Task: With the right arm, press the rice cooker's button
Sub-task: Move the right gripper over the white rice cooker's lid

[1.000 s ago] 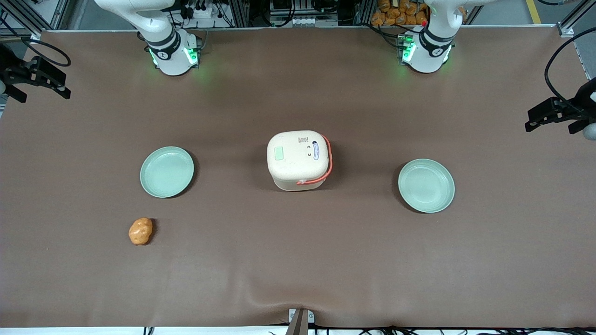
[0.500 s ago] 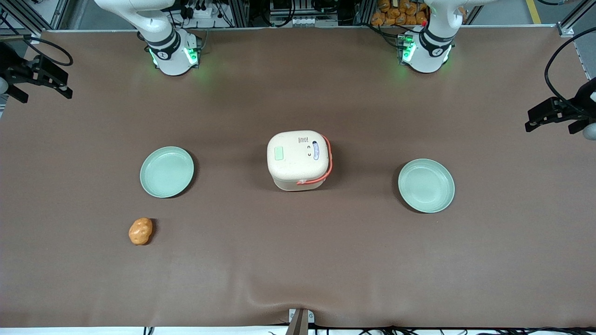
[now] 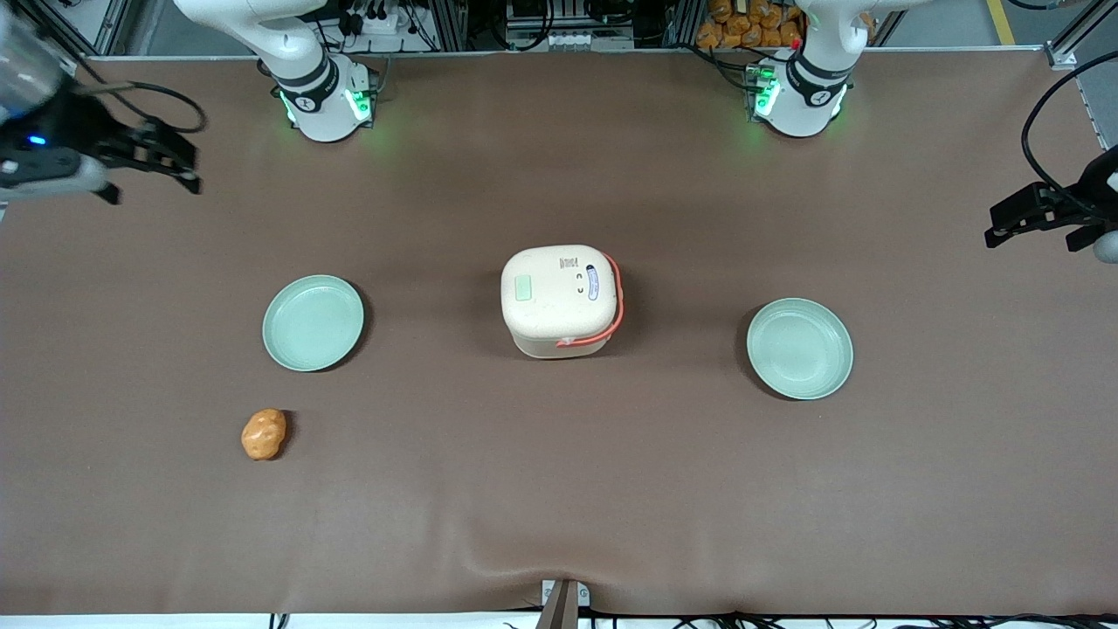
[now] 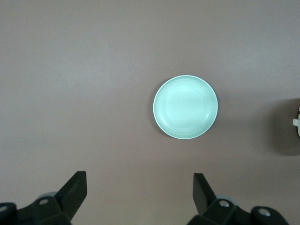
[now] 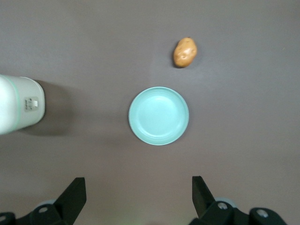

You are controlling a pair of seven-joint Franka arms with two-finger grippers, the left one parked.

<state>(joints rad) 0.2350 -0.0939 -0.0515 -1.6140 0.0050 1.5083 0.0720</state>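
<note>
Nearest your front edge, toward the working arm's end, lies a potato [image 3: 264, 434]. Past it sits a pale green plate [image 3: 313, 322], and mid-table stands the rice cooker [image 3: 559, 301], lid closed, its mint button [image 3: 523, 287] on the lid's side facing the working arm. A second green plate [image 3: 799, 348] lies toward the parked arm's end. What has just changed: the right arm [image 3: 262, 35] has swung its gripper [image 3: 179, 162] in from the table's edge, still high near the back corner at the working arm's end, fingers spread apart. I judge the approach has only begun; nothing tall stands between gripper and button.
</note>
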